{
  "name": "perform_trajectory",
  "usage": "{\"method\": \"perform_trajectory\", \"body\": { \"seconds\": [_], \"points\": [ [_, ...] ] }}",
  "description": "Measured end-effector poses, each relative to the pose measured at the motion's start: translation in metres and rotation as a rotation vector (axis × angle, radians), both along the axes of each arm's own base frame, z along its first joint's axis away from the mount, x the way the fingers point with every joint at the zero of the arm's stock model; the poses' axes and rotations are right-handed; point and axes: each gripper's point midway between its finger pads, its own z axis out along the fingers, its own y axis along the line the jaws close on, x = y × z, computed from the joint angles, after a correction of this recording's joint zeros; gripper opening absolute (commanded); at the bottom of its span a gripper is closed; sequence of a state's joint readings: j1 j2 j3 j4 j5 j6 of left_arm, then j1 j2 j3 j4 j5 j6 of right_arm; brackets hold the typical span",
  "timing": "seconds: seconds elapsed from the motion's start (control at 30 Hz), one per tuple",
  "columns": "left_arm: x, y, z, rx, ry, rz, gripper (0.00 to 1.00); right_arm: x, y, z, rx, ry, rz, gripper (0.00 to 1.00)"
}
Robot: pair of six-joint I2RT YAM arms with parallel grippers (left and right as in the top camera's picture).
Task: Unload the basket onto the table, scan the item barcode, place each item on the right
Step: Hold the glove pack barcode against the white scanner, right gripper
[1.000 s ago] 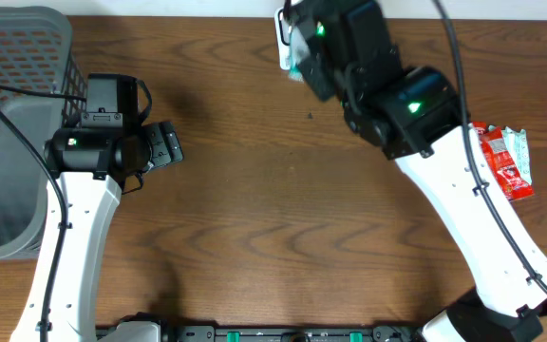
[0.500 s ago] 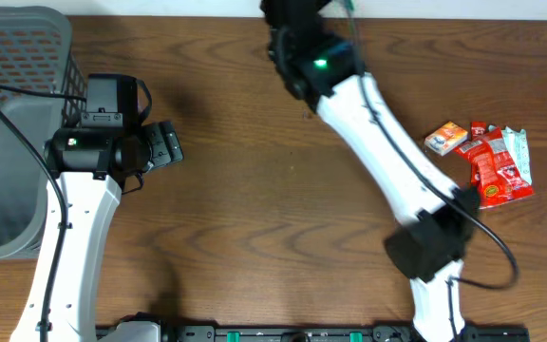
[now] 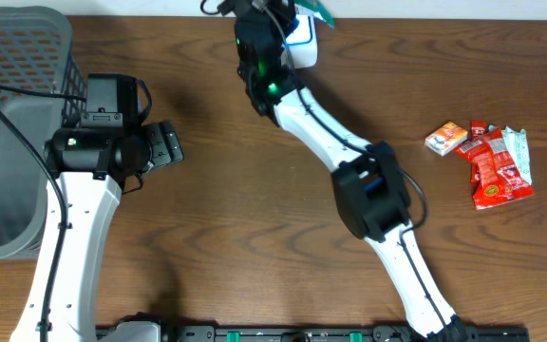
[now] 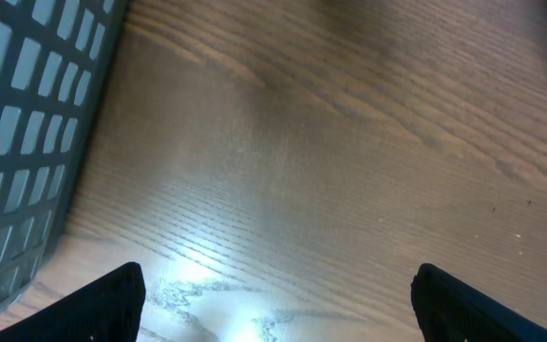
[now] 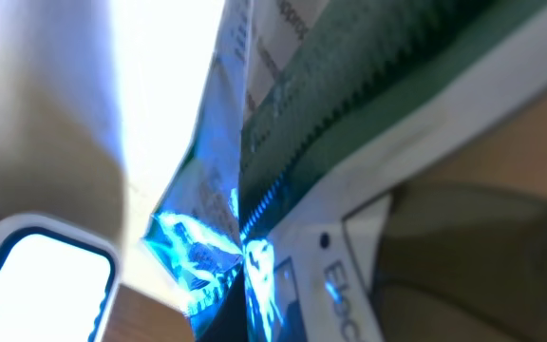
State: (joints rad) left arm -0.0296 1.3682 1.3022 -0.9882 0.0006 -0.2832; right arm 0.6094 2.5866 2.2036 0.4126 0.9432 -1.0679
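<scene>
Green-and-white serrated plastic packet (image 5: 349, 95) slanting lower-left to upper-right in right wrist view, right gripper (image 3: 297, 11) clamped on it, left gripper (image 4: 273, 304) spread wide, right arm swung further left than before.

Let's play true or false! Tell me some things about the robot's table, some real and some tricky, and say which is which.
1. The left tool is open and holds nothing. True.
2. The grey basket stands next to the right arm. False: it stands beside the left arm, at the table's edge.
3. The right tool is shut on a green-and-white packet. True.
4. The red packet lies inside the basket. False: it lies on the table, next to a small orange box.
</scene>
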Motion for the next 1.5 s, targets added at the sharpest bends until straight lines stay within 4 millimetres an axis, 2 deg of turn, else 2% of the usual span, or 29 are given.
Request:
{"method": "perform_trajectory", "body": {
  "seconds": [0.17, 0.27, 0.53, 0.8, 0.93, 1.0, 1.1, 1.13, 1.23, 1.33, 1.4, 1.5],
  "points": [
    [0.000, 0.000, 0.000, 0.000, 0.000, 0.000, 0.90, 0.004, -0.002, -0.041, -0.144, 0.057, -0.037, 0.01],
    [0.000, 0.000, 0.000, 0.000, 0.000, 0.000, 0.91, 0.003, -0.003, -0.053, -0.189, 0.086, -0.051, 0.01],
    [0.000, 0.000, 0.000, 0.001, 0.000, 0.000, 0.90, 0.001, -0.005, -0.051, -0.188, 0.079, -0.075, 0.01],
    [0.000, 0.000, 0.000, 0.000, 0.000, 0.000, 0.90, -0.009, -0.023, -0.036, -0.117, 0.023, -0.191, 0.01],
    [0.000, 0.000, 0.000, 0.000, 0.000, 0.000, 0.91, -0.019, -0.036, -0.013, -0.106, 0.028, -0.266, 0.01],
    [0.000, 0.000, 0.000, 0.000, 0.000, 0.000, 0.91, -0.028, -0.044, 0.013, -0.097, 0.030, -0.305, 0.01],
    [0.000, 0.000, 0.000, 0.000, 0.000, 0.000, 0.91, -0.045, -0.058, 0.064, -0.094, 0.040, -0.346, 0.01],
    [0.000, 0.000, 0.000, 0.000, 0.000, 0.000, 0.90, -0.053, -0.064, 0.084, -0.093, 0.047, -0.358, 0.01],
    [0.000, 0.000, 0.000, 0.000, 0.001, 0.000, 0.90, -0.078, -0.080, 0.127, -0.131, 0.117, -0.354, 0.01],
    [0.000, 0.000, 0.000, 0.000, -0.001, 0.000, 0.90, -0.099, -0.090, 0.138, -0.155, 0.221, -0.292, 0.01],
    [0.001, 0.000, 0.000, 0.000, -0.002, 0.000, 0.91, -0.120, -0.096, 0.120, -0.143, 0.374, -0.193, 0.01],
    [0.001, 0.000, 0.000, 0.000, -0.001, 0.000, 0.90, -0.146, -0.103, 0.098, 0.042, 0.520, -0.095, 0.01]
  ]
}}
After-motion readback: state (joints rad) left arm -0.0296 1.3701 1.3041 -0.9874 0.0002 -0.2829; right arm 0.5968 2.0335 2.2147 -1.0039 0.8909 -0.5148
